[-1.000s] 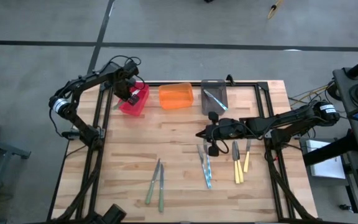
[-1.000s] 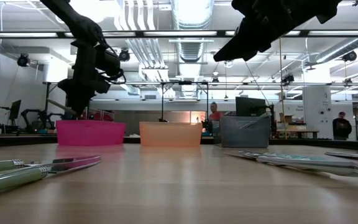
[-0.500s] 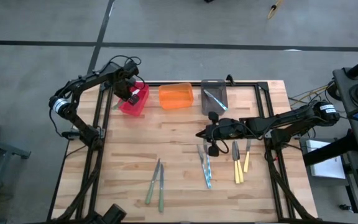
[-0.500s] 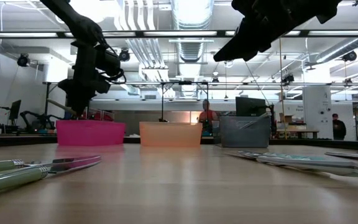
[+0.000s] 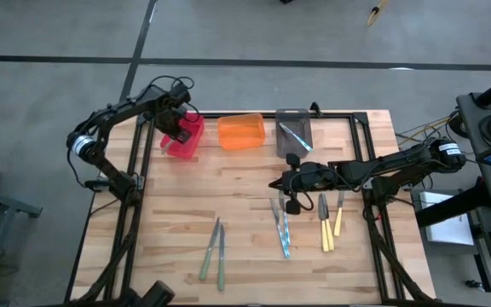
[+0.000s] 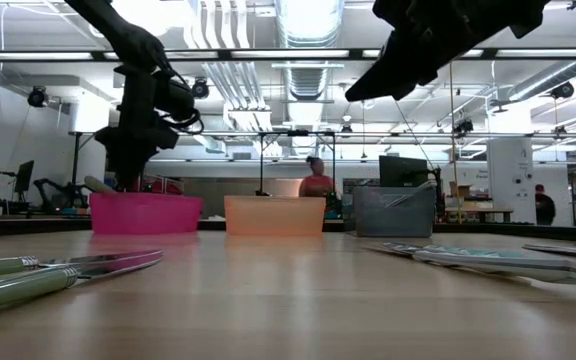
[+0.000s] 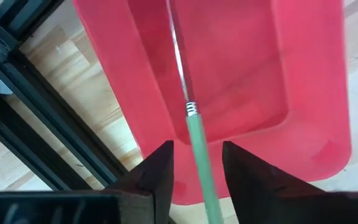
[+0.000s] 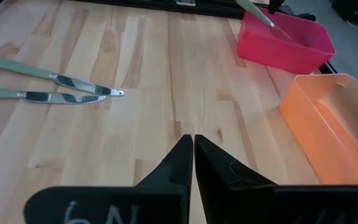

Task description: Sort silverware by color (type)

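On the wooden table (image 5: 245, 213) we see our left claw (image 5: 177, 130) at ten o'clock over the red bin (image 5: 183, 139), fingers parted around a green-handled knife (image 7: 194, 127) tipping into it, untouched. Our right claw (image 5: 276, 183), closed and empty, hangs near centre. Green knives (image 5: 213, 251) lie at seven o'clock, blue utensils (image 5: 281, 226) and yellow utensils (image 5: 329, 223) at five.

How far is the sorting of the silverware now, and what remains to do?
Done: a blue-handled utensil lies in the grey bin. In hand: the left gripper is over the red bin, fingers apart around a green-handled knife that points into it. Left: two green knives, blue-handled pieces and yellow-handled pieces lie on the table; the orange bin looks empty. The right gripper waits shut mid-table.
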Action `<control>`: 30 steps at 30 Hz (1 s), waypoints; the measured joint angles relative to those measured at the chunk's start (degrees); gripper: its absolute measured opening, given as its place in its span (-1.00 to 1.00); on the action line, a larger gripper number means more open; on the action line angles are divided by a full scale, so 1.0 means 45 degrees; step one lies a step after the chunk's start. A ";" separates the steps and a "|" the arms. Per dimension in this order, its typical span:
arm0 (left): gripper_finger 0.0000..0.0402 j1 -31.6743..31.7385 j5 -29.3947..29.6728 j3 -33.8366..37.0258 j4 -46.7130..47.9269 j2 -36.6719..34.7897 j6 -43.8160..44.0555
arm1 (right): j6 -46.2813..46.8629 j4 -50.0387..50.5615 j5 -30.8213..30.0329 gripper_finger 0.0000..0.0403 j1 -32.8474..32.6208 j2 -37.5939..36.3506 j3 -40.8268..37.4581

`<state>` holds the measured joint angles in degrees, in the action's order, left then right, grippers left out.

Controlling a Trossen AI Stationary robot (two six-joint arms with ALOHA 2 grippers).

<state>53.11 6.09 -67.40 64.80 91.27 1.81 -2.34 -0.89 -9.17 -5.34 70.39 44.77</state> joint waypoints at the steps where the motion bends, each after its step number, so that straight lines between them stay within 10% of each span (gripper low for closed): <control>1: -0.40 -0.0099 0.0000 0.0000 -0.0114 -0.0112 -0.0002 | 0.0019 0.0033 -0.0004 -0.96 0.0000 0.0000 0.0000; 15: -0.43 -0.5766 0.0215 0.1606 -0.5152 -0.5301 0.1227 | 0.3889 -0.0218 -0.0350 -0.96 -0.0076 0.0168 0.0000; 30: -0.43 -1.3777 0.5460 0.5965 -1.3173 -0.7885 -0.0251 | 0.9929 0.2695 -0.0156 -0.96 -0.1431 0.2815 0.1583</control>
<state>-8.89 30.66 -40.55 5.52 55.79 0.68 42.34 11.24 -9.88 -11.79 83.06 51.90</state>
